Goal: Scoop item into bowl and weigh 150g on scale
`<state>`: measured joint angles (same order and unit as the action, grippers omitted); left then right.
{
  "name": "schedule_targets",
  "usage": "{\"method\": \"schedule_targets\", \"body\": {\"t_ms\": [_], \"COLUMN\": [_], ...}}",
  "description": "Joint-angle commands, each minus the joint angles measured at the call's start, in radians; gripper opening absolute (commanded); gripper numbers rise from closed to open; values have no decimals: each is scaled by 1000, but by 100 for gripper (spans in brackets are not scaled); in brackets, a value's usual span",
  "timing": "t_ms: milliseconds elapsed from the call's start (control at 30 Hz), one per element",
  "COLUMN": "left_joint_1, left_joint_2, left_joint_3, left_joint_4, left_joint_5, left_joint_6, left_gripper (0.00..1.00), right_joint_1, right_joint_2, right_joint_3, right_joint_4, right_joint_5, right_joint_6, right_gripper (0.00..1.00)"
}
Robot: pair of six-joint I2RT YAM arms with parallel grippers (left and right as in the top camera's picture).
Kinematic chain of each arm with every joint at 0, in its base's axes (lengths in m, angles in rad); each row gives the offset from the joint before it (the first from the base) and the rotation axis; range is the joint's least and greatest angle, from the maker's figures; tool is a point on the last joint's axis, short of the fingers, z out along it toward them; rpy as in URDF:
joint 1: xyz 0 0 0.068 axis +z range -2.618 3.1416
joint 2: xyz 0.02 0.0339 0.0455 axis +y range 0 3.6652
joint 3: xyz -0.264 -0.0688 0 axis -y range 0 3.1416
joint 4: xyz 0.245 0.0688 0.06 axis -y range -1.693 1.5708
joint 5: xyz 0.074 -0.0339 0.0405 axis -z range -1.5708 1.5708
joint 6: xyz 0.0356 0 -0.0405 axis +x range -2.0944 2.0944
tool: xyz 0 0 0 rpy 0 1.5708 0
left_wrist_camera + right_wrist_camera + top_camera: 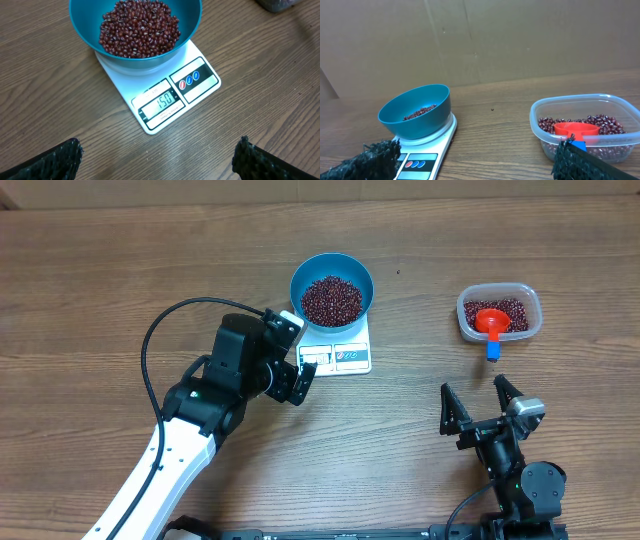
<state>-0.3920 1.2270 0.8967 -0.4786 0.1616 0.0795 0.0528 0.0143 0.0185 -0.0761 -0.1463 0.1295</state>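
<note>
At the near edge of the desk, the right hand (474, 390) hangs with its two fingers spread wide and nothing between them. It points toward the clear plastic tub (461, 310) and sits well short of it. In that tub lie the leftover beans and a red scoop (491, 320), whose blue handle sticks out over the near rim toward the hand.

Across the desk, the left hand (160, 159) is also spread and empty. Its wrist view looks down between the padded fingertips (55, 160) at the scale (125, 82). The hand is near the scale's display edge but does not touch it.

The blue bowl (82, 22) sits on the scale's platform, away from the display. It holds the item (140, 27), a loose heap of dark red beans that covers the bottom and rises partway up the wall. The display (161, 102) reads 150.

By that reading, scooping and topping up appear to be over and the step in hand is checking the weight. The target looks met, with the scoop parked in the tub.

The next move probably calls for restraint rather than reach. Both arms should draw away without brushing the bowl, scale or desk near it, because a small nudge could change the reading. No more beans seem needed.
</note>
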Motion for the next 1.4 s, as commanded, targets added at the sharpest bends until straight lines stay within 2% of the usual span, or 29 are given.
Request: {"method": "schedule_targets", "body": {"t_ms": [0, 167, 433, 567, 667, 833, 1000, 1367], "left_joint_1": [17, 113, 356, 459, 509, 521, 521, 521], "left_joint_2": [-34, -123, -330, -444, -543, -710, -859, -1139], "left_joint_3": [15, 14, -12, -95, -208, -428, -623, -845], "left_joint_4": [2, -68, -63, 23, 179, 438, 624, 615], "left_joint_5": [12, 18, 68, 68, 68, 68, 64, 64], "left_joint_6": [7, 0, -36, -35, -34, -3, -4, 58], "left_gripper": [100, 100, 100, 99, 100, 100, 100, 99], "right_joint_1": [5, 5, 5, 5, 5, 5, 5, 5], "right_joint_2": [-11, -11, -11, -11, -11, -11, -11, -11], "right_joint_3": [-11, -11, -11, -11, -11, -11, -11, -11], "right_joint_4": [5, 5, 5, 5, 5, 5, 5, 5], "right_joint_5": [4, 4, 4, 4, 4, 4, 4, 4], "right_joint_6": [-3, -3, -3, -3, -3, -3, -3, -3], "right_gripper": [100, 100, 100, 100, 100, 100, 100, 100]}}
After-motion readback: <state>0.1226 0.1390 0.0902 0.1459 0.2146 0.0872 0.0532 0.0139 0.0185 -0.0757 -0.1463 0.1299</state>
